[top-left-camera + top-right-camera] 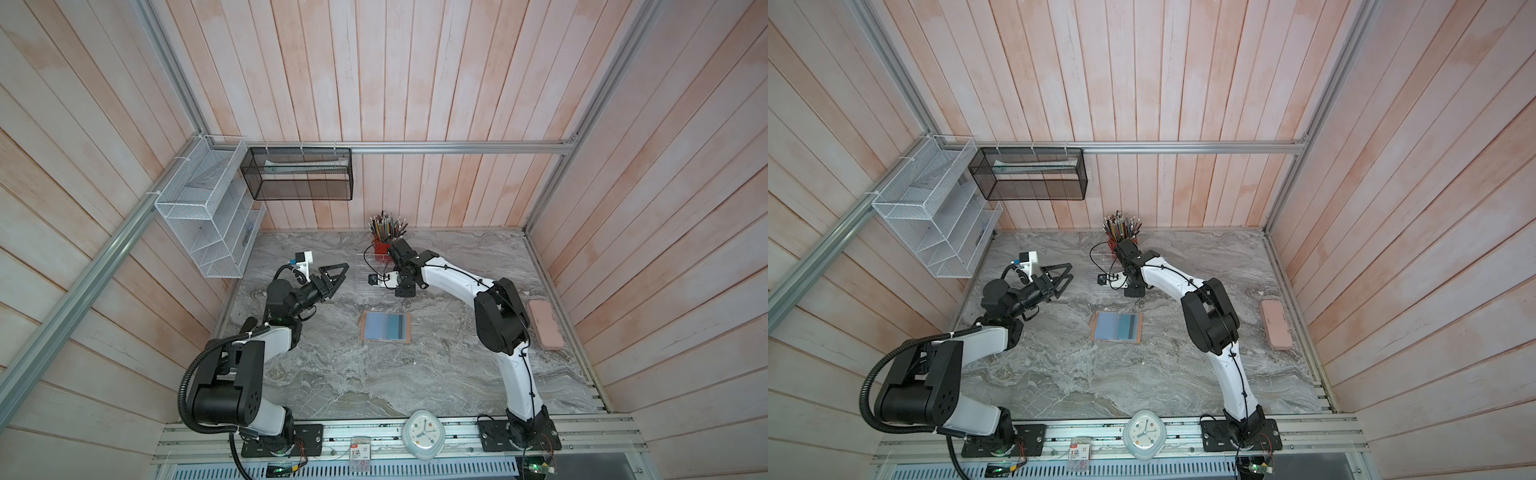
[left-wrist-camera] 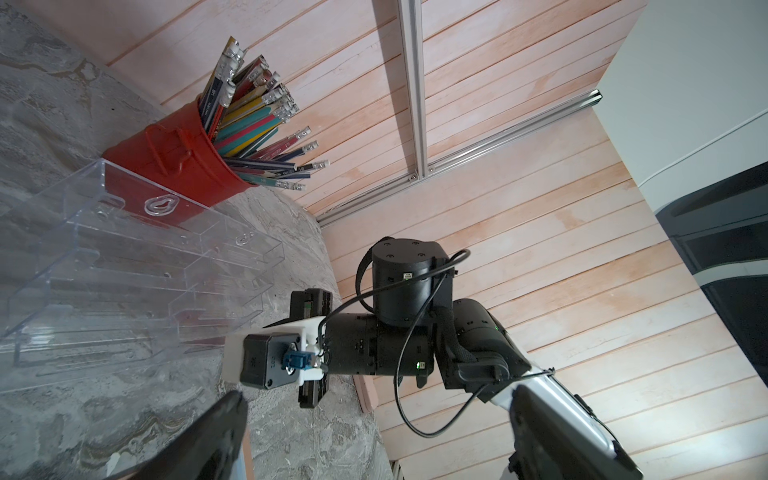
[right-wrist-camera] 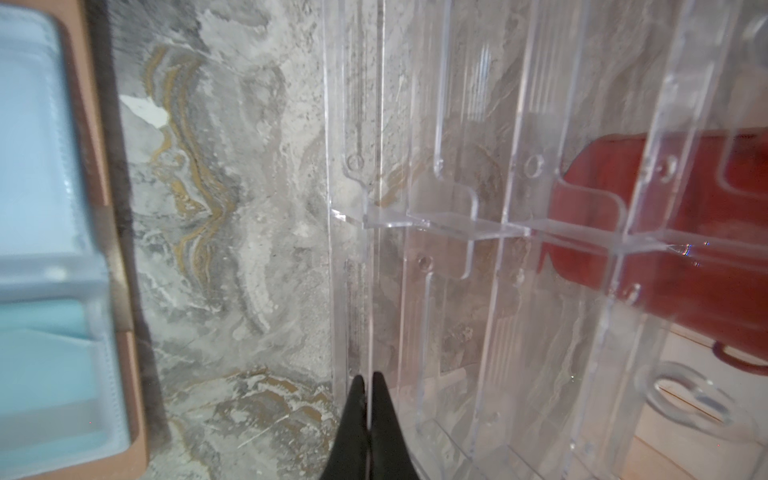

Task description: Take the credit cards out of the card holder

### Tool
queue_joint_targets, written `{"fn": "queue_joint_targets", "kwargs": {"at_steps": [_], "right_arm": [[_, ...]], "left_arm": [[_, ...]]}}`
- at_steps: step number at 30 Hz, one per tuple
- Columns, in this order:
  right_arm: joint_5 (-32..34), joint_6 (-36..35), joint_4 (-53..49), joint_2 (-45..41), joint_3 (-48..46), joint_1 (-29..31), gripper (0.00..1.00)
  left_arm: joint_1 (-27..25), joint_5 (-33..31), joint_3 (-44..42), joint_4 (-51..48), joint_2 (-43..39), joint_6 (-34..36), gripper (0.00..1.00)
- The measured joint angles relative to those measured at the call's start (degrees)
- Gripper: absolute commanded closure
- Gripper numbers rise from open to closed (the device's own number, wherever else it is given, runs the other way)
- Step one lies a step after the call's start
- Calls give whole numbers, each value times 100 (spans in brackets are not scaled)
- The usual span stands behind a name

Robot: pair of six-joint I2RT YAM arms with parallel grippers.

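Red pencil bucket (image 2: 174, 166) behind clear acrylic rack (image 2: 124, 266), pink case (image 1: 545, 324) far right, clock (image 1: 423, 434) at front edge.

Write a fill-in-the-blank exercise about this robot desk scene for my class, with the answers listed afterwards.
1. The card holder on the marble table lies ___, not folded shut.
2. The pencils stand in a bucket coloured ___.
3. The left end effector is open, while the right end effector is ___.
Answers: open; red; shut.
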Motion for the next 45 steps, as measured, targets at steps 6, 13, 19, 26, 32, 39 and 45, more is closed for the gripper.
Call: {"fn": "queue_joint_targets", "kwargs": {"at_steps": [6,13,19,26,32,39,45], "right_arm": [[85,-26,114,76,-11,9,100],[197,-116,249,101,-24,72,86],[238,-195,321,122,-24,118,62],[260,-190,372,129,-24,122,46],[282,-170,431,129,-24,122,37],[319,-153,442,103,-24,122,10],[367,-74,431,-243,-24,155,2]], "left_arm": [[11,61,2,81,74,-37,0],[11,63,0,170,177,-83,0],[11,63,0,210,177,-85,0],[11,66,0,216,179,-120,0],[11,66,0,247,179,-149,0],[11,66,0,247,177,-168,0],[11,63,0,184,129,-164,0]]}}
